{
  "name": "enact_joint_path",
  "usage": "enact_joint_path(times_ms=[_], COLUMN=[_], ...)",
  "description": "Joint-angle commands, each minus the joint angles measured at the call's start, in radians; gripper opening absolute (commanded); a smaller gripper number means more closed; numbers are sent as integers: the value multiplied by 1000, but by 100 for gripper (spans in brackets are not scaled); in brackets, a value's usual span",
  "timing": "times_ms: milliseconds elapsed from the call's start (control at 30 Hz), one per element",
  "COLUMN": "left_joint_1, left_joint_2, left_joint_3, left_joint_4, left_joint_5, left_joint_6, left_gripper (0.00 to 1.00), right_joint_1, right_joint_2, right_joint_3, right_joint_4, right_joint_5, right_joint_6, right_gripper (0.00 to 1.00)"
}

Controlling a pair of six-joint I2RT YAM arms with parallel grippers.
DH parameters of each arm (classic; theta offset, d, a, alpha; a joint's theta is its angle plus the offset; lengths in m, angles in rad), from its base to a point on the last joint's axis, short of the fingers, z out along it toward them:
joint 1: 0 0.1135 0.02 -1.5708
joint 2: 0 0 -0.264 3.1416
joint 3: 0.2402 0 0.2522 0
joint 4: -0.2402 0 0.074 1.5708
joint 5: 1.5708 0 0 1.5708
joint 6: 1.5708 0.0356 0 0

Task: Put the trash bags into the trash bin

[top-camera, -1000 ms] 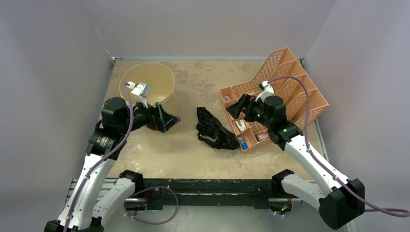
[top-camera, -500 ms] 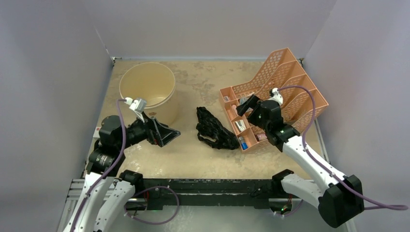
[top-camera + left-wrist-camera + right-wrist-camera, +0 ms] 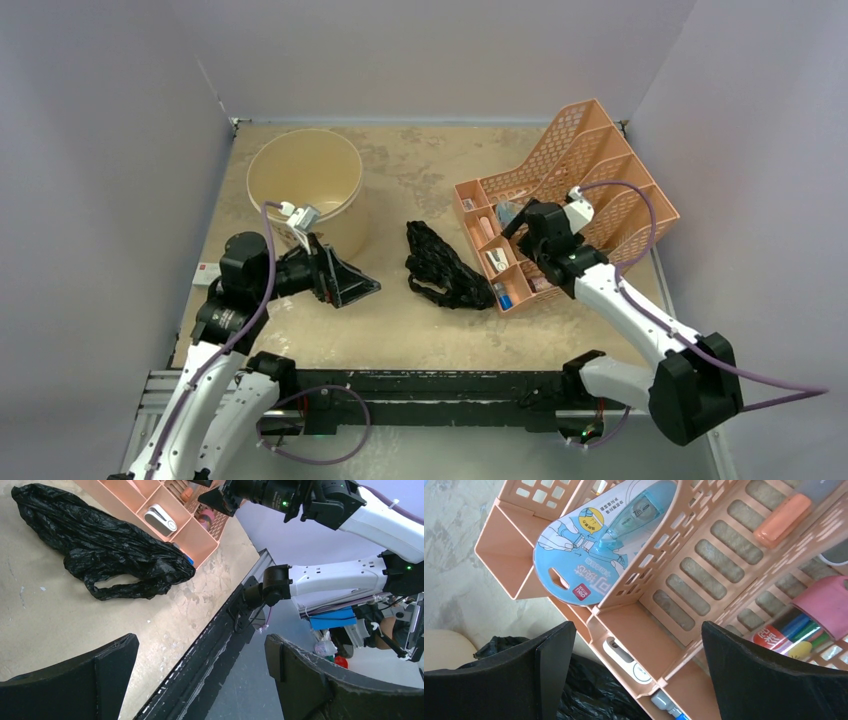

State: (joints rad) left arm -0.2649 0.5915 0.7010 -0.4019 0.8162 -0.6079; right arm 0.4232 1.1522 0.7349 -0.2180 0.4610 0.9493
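The trash bag lies crumpled and black on the table between my arms, one loop handle toward the near edge; it also shows in the left wrist view and the right wrist view. The cream trash bin stands upright at the back left. My left gripper hangs open in front of the bin, left of the bag and apart from it, and nothing sits between its jaws. My right gripper is open above the organiser's front compartments, with nothing in it.
The orange mesh desk organiser stands right of the bag and touches it. It holds a blue correction-tape pack, a white gadget and pens. The black rail marks the table's near edge. Grey walls close in the left, back and right.
My left gripper has dropped away from the bin's rim toward the near edge and a little right. My right gripper has shifted right over the organiser. Both stayed open and the bag has not moved.
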Motion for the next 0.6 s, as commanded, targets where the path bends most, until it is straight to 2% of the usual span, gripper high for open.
enact_joint_path(times_ms=[0, 100, 267, 433, 567], left_joint_1=[-4, -4, -4, -4, -4], left_joint_2=[6, 11, 24, 29, 31], left_joint_3=[-26, -33, -29, -24, -13], left_joint_4=[55, 55, 47, 33, 10], left_joint_5=[23, 11, -2, -5, -4], left_joint_6=[26, 32, 50, 63, 72], left_gripper=[100, 100, 100, 100, 100], right_joint_1=[-5, -4, -11, -67, -114], right_joint_2=[-50, -89, -146, -50, 33], right_joint_3=[54, 44, -98, -88, -18], right_joint_4=[-66, -90, 28, 139, 154], right_joint_5=[37, 34, 28, 15, 28], right_joint_6=[0, 38, 109, 28, 6], right_gripper=[99, 99, 99, 99, 99])
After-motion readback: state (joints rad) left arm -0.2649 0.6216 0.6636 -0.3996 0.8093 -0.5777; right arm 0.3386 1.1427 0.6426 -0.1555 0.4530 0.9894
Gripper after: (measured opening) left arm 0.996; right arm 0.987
